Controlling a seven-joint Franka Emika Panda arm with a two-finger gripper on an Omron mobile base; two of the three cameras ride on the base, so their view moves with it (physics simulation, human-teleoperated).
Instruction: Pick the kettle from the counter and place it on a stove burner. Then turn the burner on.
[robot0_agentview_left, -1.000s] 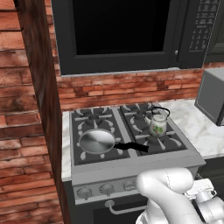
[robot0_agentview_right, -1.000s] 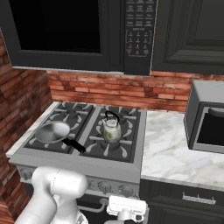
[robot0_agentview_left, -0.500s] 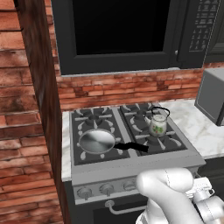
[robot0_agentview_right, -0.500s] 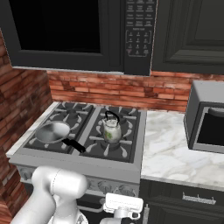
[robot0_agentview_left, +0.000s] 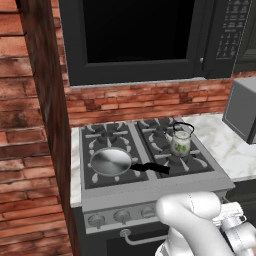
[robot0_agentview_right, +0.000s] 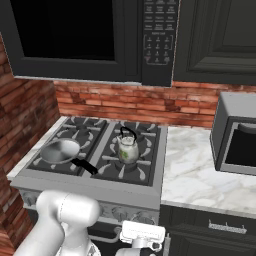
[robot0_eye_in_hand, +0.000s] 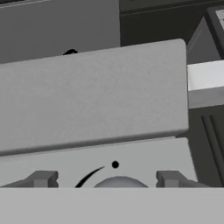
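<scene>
The white arm is folded low in front of the stove, its rounded elbow bulging up at the bottom of both base views while the wrist drops below the front edge of the range. The jaws (robot0_eye_in_hand: 106, 180) point at the stove's grey front panel: in the hand view the two grey finger tips (robot0_eye_in_hand: 41, 179) rise to either side of a round grey knob (robot0_eye_in_hand: 120, 182), set well apart and not touching it, so the jaws stand spread. A curved black mark and a small black dot are printed on the panel just above that knob; no lettering can be read there.

The kettle (robot0_agentview_left: 180, 141) stands upright on the stove burner (robot0_agentview_left: 172, 150) at the right side of the cooktop, resting on the grey spoked grate. It is small and rounded, pale with a green speckled pattern, capped by a silvery lid, with a thin black wire handle arching over the top. From the right base view the kettle (robot0_agentview_right: 128, 148) sits near the middle of the right pair of burners.

A steel frying pan (robot0_agentview_left: 111, 161) rests on the front left burner, its black handle reaching toward the kettle's side. The white marble surface (robot0_agentview_right: 200, 170) lies to the right of the stove. The microwave's keypad (robot0_agentview_right: 158, 31) above carries markings too small to read.
</scene>
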